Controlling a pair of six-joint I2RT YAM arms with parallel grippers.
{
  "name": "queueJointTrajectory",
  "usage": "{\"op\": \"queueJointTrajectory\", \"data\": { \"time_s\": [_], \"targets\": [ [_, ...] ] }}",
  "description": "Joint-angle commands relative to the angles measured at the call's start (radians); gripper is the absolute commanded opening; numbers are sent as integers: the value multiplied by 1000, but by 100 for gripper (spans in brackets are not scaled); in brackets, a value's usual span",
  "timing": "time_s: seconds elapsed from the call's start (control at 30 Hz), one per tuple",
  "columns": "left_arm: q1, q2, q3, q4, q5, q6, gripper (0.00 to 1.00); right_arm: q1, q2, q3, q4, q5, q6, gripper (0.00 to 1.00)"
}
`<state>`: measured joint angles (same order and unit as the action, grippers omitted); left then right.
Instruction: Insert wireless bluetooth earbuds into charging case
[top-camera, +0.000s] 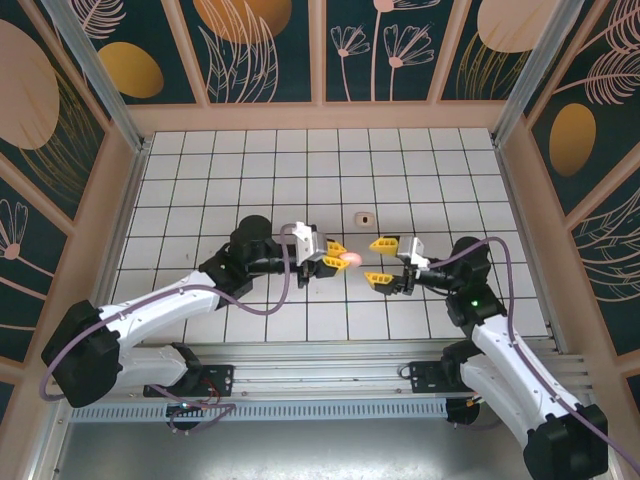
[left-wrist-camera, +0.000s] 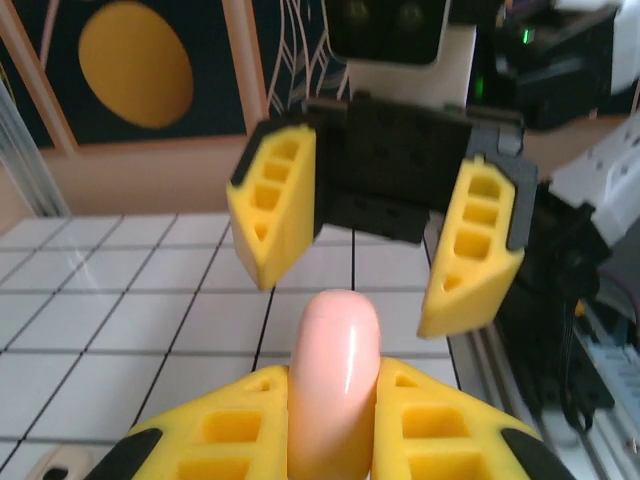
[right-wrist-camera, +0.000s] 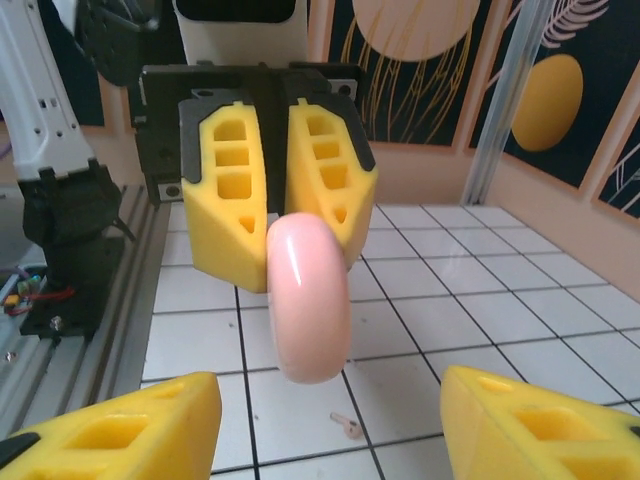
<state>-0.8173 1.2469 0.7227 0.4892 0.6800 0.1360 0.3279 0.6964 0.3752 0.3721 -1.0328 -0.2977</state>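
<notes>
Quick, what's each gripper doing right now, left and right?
Left gripper: closed on the pink charging case.
Right gripper: open, fingers apart, holding nothing.

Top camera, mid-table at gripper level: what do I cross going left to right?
Left gripper, shut on the pink disc → pink disc sticking out past its fingertips → a gap of bare tile → right gripper, jaws open and facing the disc.
</notes>
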Motion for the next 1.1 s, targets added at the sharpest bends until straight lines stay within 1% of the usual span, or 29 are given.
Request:
{"op": "queueJointTrajectory", "data": {
  "time_s": [0.0,0.1,0.23,0.43,0.63,0.77,0.9,1.0,1.07],
  "targets": [
    [6,9,-23,257,52,-143,13,-8,2,-24,221,-67,139,61],
    [6,17,-31,311,64,-178,13,-6,35,-25,307,-107,201,61],
    [6,29,-29,337,89,-195,13,2,75,-18,406,-142,266,59],
    [7,41,-23,344,114,-194,13,38,122,35,374,-181,252,53],
    [6,39,-13,306,124,-176,13,58,131,51,397,-166,249,43],
    [7,40,-6,298,133,-171,13,71,141,61,405,-147,246,41],
    [7,46,3,292,146,-171,13,82,155,70,400,-123,232,32],
    [7,45,11,274,142,-163,13,84,155,71,395,-115,219,22],
    [7,42,14,247,137,-148,15,83,150,79,359,-119,193,17]
  ]
}}
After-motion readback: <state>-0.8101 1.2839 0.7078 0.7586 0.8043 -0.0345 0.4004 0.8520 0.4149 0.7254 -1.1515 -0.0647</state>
